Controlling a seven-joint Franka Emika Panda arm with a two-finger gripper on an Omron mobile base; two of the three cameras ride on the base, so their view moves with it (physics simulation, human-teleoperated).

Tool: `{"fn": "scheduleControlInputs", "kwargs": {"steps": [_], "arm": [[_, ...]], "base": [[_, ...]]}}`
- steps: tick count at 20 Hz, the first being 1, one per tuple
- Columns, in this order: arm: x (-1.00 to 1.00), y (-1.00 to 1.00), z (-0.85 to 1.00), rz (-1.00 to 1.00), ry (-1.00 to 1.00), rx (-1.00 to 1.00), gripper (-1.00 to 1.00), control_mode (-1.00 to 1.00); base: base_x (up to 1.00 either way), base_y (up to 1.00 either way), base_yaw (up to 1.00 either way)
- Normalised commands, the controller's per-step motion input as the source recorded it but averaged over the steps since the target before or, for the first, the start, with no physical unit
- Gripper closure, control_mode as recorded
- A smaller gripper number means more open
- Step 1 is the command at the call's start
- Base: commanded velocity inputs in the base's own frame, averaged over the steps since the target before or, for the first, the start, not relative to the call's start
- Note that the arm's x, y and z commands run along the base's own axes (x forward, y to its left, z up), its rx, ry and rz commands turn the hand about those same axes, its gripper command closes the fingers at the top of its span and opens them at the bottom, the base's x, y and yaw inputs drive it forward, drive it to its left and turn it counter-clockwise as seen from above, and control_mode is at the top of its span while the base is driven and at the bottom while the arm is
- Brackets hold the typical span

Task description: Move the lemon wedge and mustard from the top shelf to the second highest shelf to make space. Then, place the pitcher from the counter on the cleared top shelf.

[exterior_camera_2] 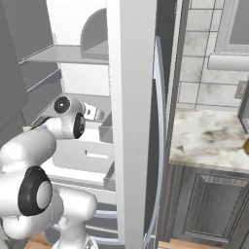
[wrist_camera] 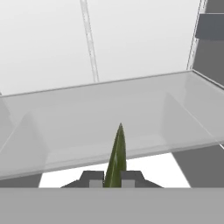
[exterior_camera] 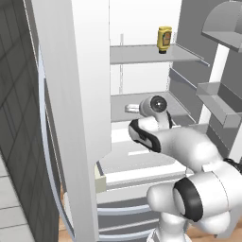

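Observation:
My gripper [wrist_camera: 112, 179] is shut on the lemon wedge [wrist_camera: 117, 151], a dark olive-green sliver that points up between the fingertips. It hangs just above the front of the second highest shelf [wrist_camera: 109, 113], a flat grey plate. From the left base view the hand [exterior_camera: 133, 108] reaches into the fridge over that shelf [exterior_camera: 182, 108]. The mustard [exterior_camera: 164, 38] stands upright on the top shelf [exterior_camera: 137, 54], near its right end. The hand [exterior_camera_2: 92, 113] also shows in the right base view. An amber thing [exterior_camera_2: 244, 116] is cut off at the counter's [exterior_camera_2: 209, 136] right edge; I cannot tell whether it is the pitcher.
Grey door bins [exterior_camera: 218, 100] hang on the open right door. A white drawer [exterior_camera: 142, 163] lies below the shelves. The tall white left fridge door [exterior_camera: 80, 118] stands close on the arm's left. Dark cabinet fronts [exterior_camera_2: 209, 204] run under the counter.

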Motion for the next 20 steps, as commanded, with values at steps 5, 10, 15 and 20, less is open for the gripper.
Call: {"fn": "scheduleControlInputs", "kwargs": {"steps": [5,10,15,20], "arm": [[0.39,0.0,-0.37,0.0,0.0,0.0,1.0,-1.0],[0.41,0.0,-0.3,0.0,0.0,0.0,1.0,-1.0],[0.42,0.0,-0.18,0.0,0.0,0.0,1.0,-1.0],[0.49,0.07,-0.18,0.0,0.0,0.0,1.0,-1.0]], "base": [[0.0,0.0,0.0],[0.0,0.0,0.0],[0.0,0.0,0.0],[0.0,0.0,0.0]]}}
